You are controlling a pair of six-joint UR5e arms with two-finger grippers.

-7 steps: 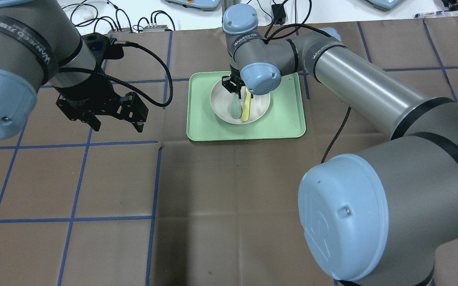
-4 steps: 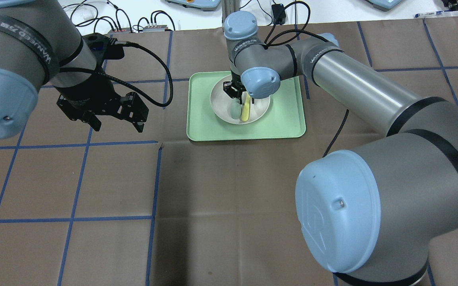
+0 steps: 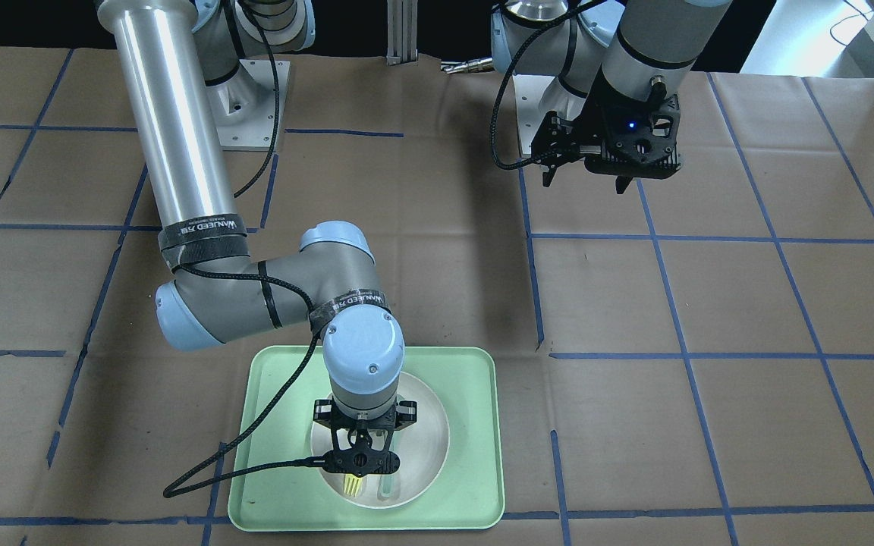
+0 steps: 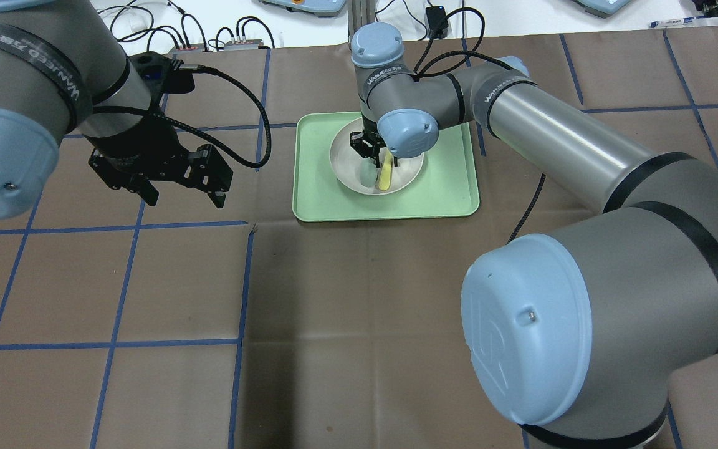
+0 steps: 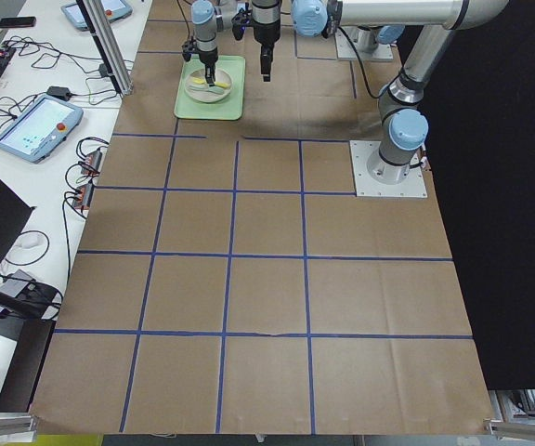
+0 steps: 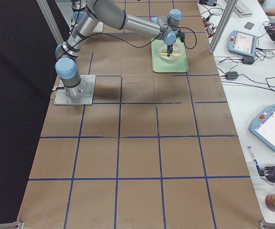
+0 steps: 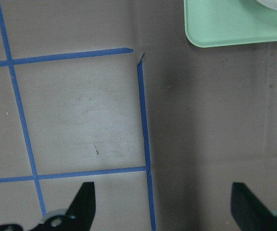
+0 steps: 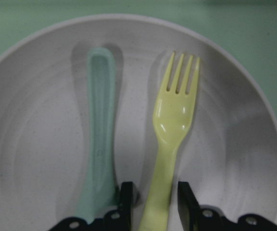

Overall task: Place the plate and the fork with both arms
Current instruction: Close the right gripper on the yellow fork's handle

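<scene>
Fork (image 8: 175, 113) in plate (image 8: 32, 144), right gripper (image 8: 156, 195) astride
Front-facing: plate sits on green tray (image 3: 274, 394) near the worktop's (image 3: 710, 425) operator-side edge. Overhead: left gripper (image 4: 184, 199) hangs spread, empty. Right wrist: parted fingers (image 8: 126, 199) flank the fork's handle.

R wrist cam: fork (image 8: 174, 115) handle end runs off frame at 6 o'clock, between right gripper (image 8: 155, 187) fingers; spoon (image 8: 100, 139) wide end cut there too; pic soft. Front cam: handle hidden under the gripper, only tines show. L wrist cam: tray (image 7: 225, 26) cropped at 1 o'clock. Side cams: fork, spoon too small.
</scene>
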